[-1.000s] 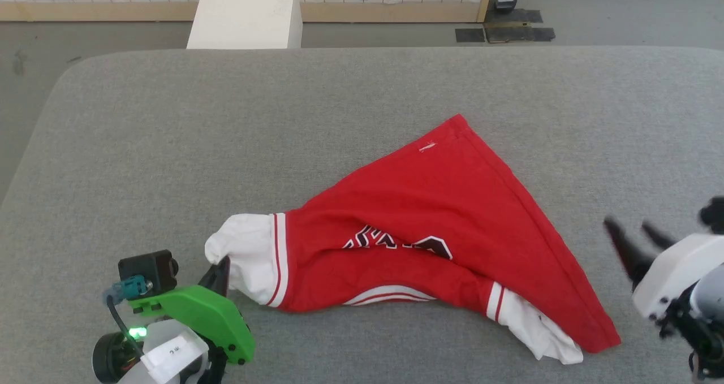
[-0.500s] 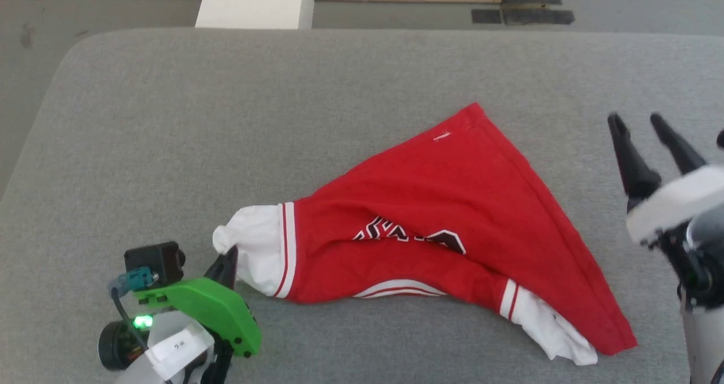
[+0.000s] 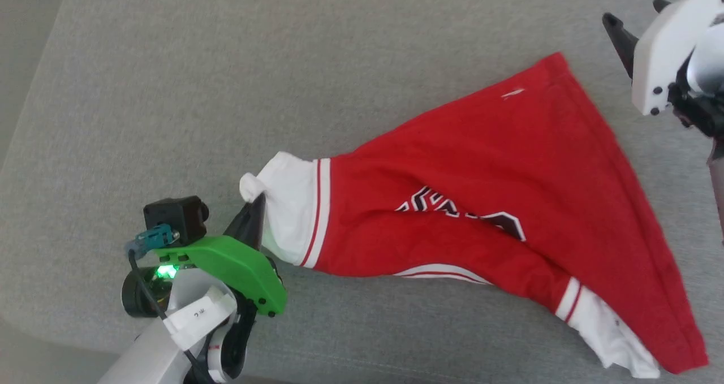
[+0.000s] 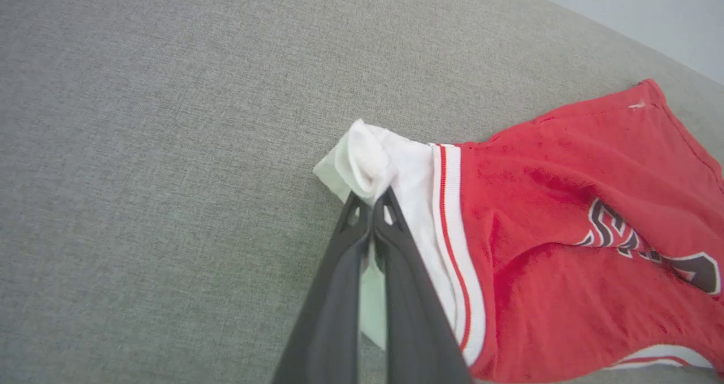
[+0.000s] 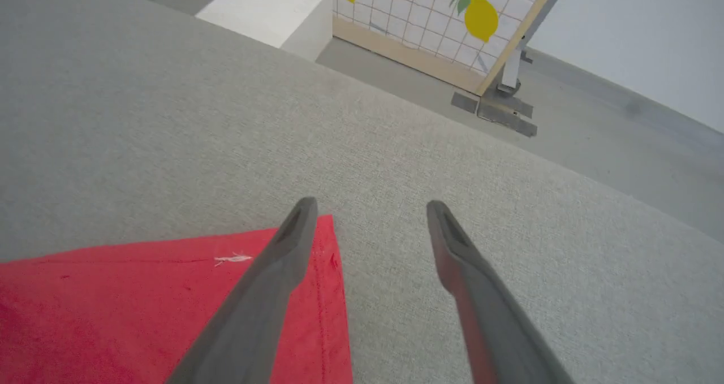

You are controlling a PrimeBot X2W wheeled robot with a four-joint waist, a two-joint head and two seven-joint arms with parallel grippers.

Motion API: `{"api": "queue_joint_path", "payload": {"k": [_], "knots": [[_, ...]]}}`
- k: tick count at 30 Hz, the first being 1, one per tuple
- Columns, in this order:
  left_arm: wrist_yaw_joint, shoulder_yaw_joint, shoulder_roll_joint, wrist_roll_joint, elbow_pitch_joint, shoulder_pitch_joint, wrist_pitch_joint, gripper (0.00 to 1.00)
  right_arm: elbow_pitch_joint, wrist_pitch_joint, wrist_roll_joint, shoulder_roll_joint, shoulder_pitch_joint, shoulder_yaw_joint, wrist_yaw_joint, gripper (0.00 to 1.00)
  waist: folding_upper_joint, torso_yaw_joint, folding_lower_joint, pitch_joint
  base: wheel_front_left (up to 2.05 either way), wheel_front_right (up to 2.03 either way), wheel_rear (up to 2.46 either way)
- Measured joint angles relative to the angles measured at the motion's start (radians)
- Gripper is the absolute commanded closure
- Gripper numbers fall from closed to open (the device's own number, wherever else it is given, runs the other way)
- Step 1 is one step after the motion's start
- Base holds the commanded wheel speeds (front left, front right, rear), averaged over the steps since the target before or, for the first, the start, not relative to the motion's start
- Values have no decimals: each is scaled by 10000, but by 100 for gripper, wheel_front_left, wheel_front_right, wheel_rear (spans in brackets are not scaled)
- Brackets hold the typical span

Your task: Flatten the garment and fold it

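Pinching white sleeve [image 4: 390, 163] of garment [image 3: 481, 175], my left gripper [image 4: 373, 200] shut tight; right gripper [image 5: 367, 214] wide open, empty. Cloth soft, floppy: grab corners.

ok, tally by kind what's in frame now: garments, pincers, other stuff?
garment: 1
pincers: 2 (left pincer shut on the garment, right pincer open)
white block: 1
lemon-print screen: 1
grey padded surface: 1
Total: 6

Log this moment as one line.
left gripper: jaws shut on garment sleeve | right gripper: jaws open beside far corner | fold: not started
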Motion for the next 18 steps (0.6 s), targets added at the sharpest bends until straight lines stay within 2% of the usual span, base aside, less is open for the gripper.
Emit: {"api": "queue_joint_path", "payload": {"k": [8, 13, 18], "knots": [[-165, -52, -276, 100, 155, -321, -199, 100, 826, 3317, -510, -410, -1077, 1549, 0, 0, 0, 683, 1, 1086, 0, 0, 0], [-261, -109, -451, 102, 341, -452, -301, 100, 777, 4355, -391, -673, -1281, 2155, -2, 0, 0, 989, 1, 1630, 0, 0, 0], [-301, -125, -502, 102, 445, -518, -385, 100, 508, 5041, -35, -913, -1488, 2301, -2, 0, 0, 1169, 0, 1904, 0, 0, 0]]}}
